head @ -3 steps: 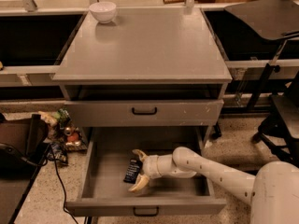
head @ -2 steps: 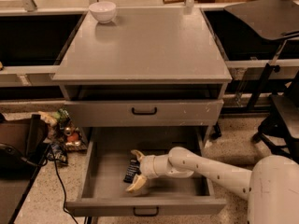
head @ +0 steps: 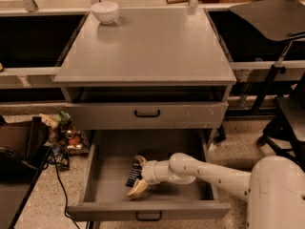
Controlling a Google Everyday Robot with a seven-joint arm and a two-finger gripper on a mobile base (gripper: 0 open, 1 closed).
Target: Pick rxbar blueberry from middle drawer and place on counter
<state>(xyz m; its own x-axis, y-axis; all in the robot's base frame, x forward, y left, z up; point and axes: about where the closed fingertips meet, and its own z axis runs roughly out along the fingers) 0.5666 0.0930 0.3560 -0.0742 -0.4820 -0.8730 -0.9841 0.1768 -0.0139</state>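
Observation:
The rxbar blueberry (head: 133, 174), a dark flat bar with white lettering, lies on the floor of the open middle drawer (head: 107, 175), near the middle. My gripper (head: 138, 176) reaches into the drawer from the right at floor level. It is open, with one tan fingertip behind the bar and one in front of it, so the bar lies between them. The grey counter (head: 147, 46) is above, on top of the cabinet.
A white bowl (head: 105, 11) stands at the counter's back left corner. The drawer above (head: 147, 114) is closed, with a black handle. Clutter and cables (head: 59, 137) lie on the floor to the left. Chairs (head: 281, 113) stand to the right.
My gripper has slid slightly to the left, further around the bar. The bar and the drawer have not moved.

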